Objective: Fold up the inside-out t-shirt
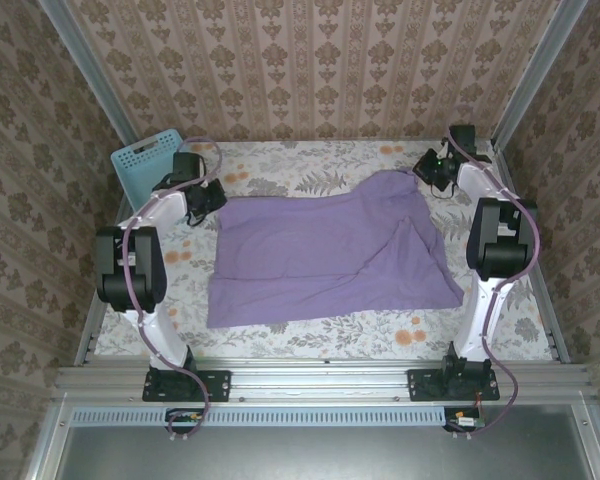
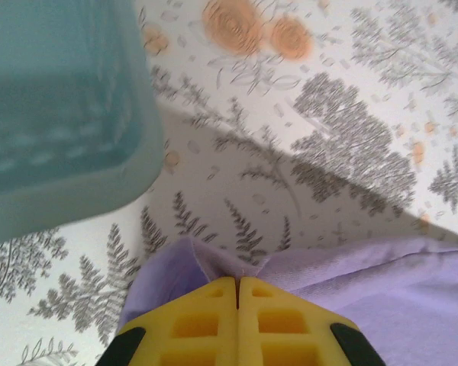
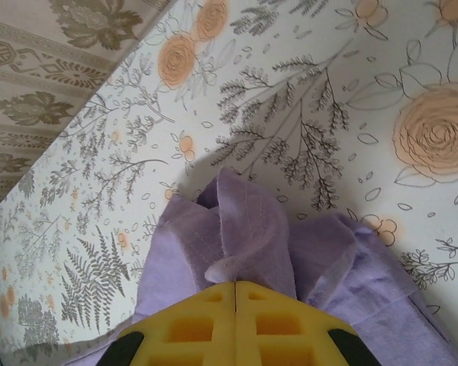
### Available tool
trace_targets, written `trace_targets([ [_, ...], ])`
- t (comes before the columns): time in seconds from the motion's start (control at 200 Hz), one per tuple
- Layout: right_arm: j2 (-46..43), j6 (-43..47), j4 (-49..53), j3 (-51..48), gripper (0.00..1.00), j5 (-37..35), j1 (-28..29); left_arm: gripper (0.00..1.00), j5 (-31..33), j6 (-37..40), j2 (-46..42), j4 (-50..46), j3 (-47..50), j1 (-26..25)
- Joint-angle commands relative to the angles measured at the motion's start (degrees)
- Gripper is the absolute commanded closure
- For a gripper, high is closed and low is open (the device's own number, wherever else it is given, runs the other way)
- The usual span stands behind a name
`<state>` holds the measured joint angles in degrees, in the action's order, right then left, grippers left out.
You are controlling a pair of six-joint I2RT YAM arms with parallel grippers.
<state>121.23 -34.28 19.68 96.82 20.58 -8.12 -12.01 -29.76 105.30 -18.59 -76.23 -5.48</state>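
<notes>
The shirt (image 1: 330,255) lies spread nearly flat on the desk (image 1: 380,340), its near edge toward my bases, a diagonal ridge across its right half. The near side is already folded in, I judge; the far side is left to fold. At the far edge my left claw (image 2: 237,282) is clenched on the left corner, my right claw (image 3: 236,284) on the right corner, cloth bunched at both tips. The basket (image 1: 145,160) stands beyond, far left.
</notes>
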Motion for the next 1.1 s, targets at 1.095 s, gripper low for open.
trace_targets([
  [1.095, -71.9, -4.9, 15.4, -57.5, 1.0, -14.1, -2.9, 1.0, 5.5, -2.8, -48.8, -6.4, 43.0, 1.6],
])
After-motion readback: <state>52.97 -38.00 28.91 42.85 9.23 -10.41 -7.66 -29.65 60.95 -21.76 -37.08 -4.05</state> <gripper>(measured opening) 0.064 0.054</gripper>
